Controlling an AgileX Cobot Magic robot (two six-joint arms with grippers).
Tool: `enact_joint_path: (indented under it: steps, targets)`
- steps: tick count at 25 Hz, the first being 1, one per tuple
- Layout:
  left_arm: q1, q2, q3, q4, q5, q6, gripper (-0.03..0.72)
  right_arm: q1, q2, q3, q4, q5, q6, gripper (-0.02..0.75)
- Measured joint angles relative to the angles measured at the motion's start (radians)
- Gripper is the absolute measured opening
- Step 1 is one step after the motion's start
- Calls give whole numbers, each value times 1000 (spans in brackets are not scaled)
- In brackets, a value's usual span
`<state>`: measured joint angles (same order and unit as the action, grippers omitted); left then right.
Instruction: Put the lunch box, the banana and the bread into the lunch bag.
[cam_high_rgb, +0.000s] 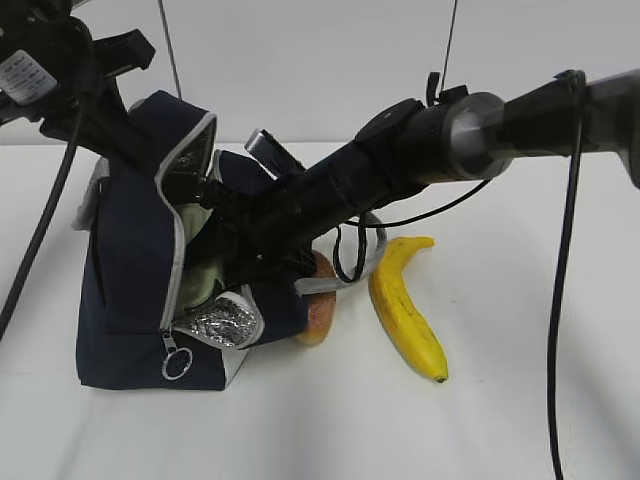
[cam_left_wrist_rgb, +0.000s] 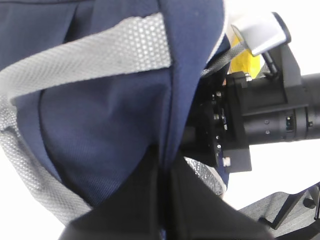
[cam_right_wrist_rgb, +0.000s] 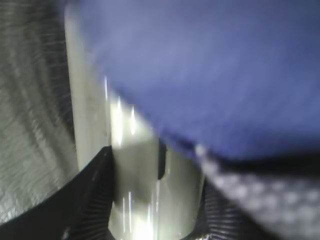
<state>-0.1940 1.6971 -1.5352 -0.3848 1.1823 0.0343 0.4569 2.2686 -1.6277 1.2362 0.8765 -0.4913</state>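
The navy lunch bag (cam_high_rgb: 125, 290) lies on the table with its mouth open to the right. My left gripper (cam_left_wrist_rgb: 165, 172) is shut on the bag's upper fabric edge (cam_left_wrist_rgb: 110, 125) and holds it up. My right gripper (cam_right_wrist_rgb: 152, 205) reaches into the bag's mouth, gripping the pale green lunch box (cam_right_wrist_rgb: 145, 185), which also shows in the exterior view (cam_high_rgb: 203, 282). The navy bag wall (cam_right_wrist_rgb: 215, 75) hangs over it. The banana (cam_high_rgb: 405, 310) lies on the table to the right of the bag. The bread (cam_high_rgb: 320, 305) lies against the bag's right side, partly hidden by a grey strap.
The bag's silver foil lining (cam_high_rgb: 222, 325) folds out at the mouth, and the zipper's ring pull (cam_high_rgb: 177, 365) hangs at the lower front. The right arm (cam_high_rgb: 420, 140) crosses above the bread. The table is white.
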Motion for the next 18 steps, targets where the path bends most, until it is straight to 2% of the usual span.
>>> enact_joint_path:
  steps: [14,16,18]
  targets:
    - [0,0,0,0,19,3,-2,6,11,-4,-15,-47,9,393]
    - [0,0,0,0,20,3,-2,6,11,-6,-26,-47,9,416]
    - [0,0,0,0,20,3,-2,6,11,-6,-33,-43,9,474]
